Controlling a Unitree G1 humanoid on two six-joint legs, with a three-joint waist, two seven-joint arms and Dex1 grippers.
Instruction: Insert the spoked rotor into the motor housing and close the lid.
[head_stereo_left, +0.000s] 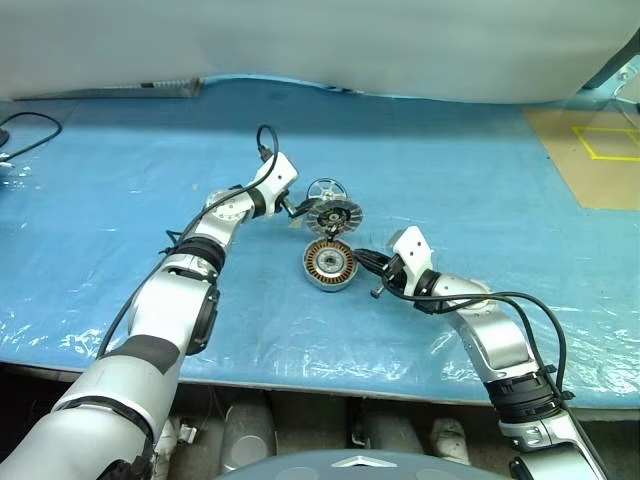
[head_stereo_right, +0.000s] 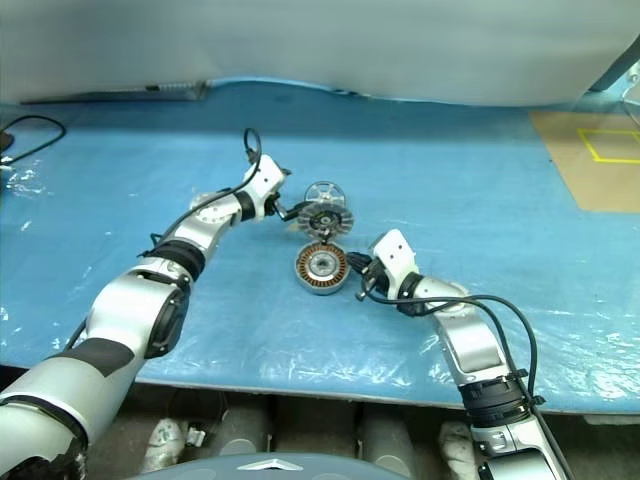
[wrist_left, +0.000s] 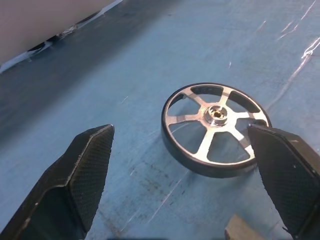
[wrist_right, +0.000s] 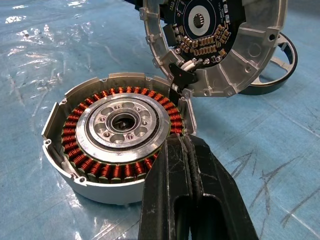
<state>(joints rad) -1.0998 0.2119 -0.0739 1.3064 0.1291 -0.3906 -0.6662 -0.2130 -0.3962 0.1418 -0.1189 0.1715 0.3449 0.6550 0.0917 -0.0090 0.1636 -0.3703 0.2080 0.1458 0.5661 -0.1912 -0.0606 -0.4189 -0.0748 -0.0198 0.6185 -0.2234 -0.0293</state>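
silver spoked rotor (wrist_left: 215, 130) flat on blue table cover (head_stereo_left: 480, 180), between spread fingers of left gripper (head_stereo_left: 297, 214). right gripper (wrist_right: 187, 165) pinched shut, empty, at near rim of motor housing (wrist_right: 117, 160); lid (wrist_right: 215, 45) tilted up at far edge.

On the blue sheet (head_stereo_left: 450, 180) lie three round metal parts, one of each kind: one spoked wheel (wrist_left: 215, 127), one motor housing (wrist_right: 117, 137) ringed with copper windings, and one ribbed lid (wrist_right: 215, 45) with a circuit board on its inner face. The wheel has six spokes and a single hub at its centre. Two grippers are over the sheet, a left gripper (wrist_left: 185, 180) and a right gripper (wrist_right: 187, 195), each with two black fingers, and at the far right of the sheet sits one tan board (head_stereo_left: 590, 160) bearing one yellow taped outline (head_stereo_left: 607, 143).
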